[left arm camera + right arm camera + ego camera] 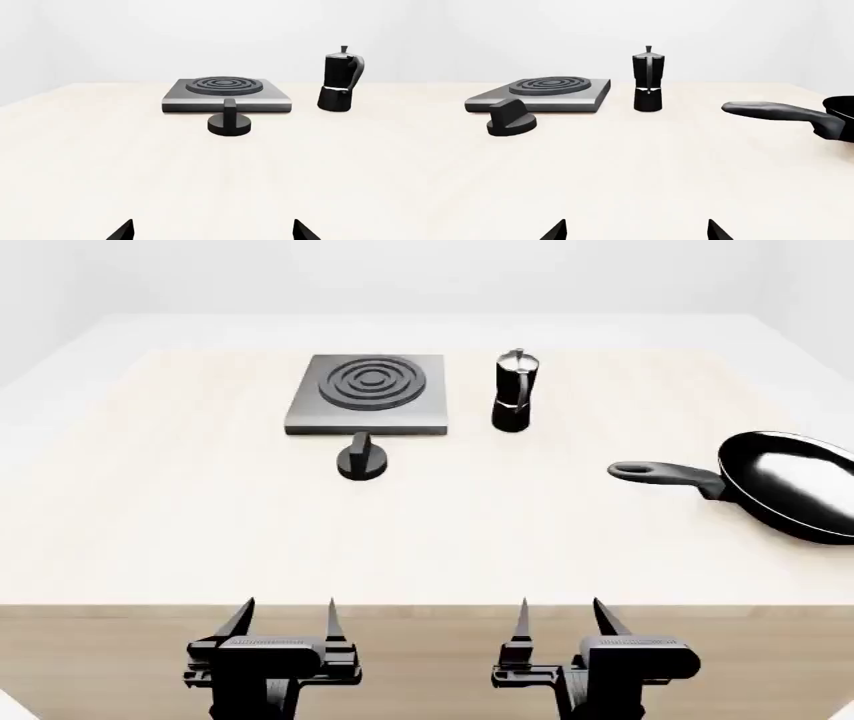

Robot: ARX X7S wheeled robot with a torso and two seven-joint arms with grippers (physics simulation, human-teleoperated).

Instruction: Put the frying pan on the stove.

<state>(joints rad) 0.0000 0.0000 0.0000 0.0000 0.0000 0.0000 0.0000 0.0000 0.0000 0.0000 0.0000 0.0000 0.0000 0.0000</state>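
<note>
the frying pan [787, 483] lies by the table's [160, 530] right edge, handle pointing inward where the right gripper [559, 623] could take it, well apart from the stove [368, 392] near the far edge, and both it and the left gripper [284, 622] wait at the near edge, spread wide and empty.

A large table [160, 540] with a pale, cream-coloured wooden top is shown, filling most of the head view from 9 o'clock to 3 o'clock. Its near front edge is seen as a slightly darker tan band running across at 6 o'clock. Beyond the far edge of the top, at 12 o'clock, a plain white wall [427, 275] is seen, without windows or fixtures. A similar white surface is visible at 9 o'clock and 3 o'clock. Even, diffuse lighting is indicated, with only faint shadows cast on the tabletop. The floor is not shown.
</note>
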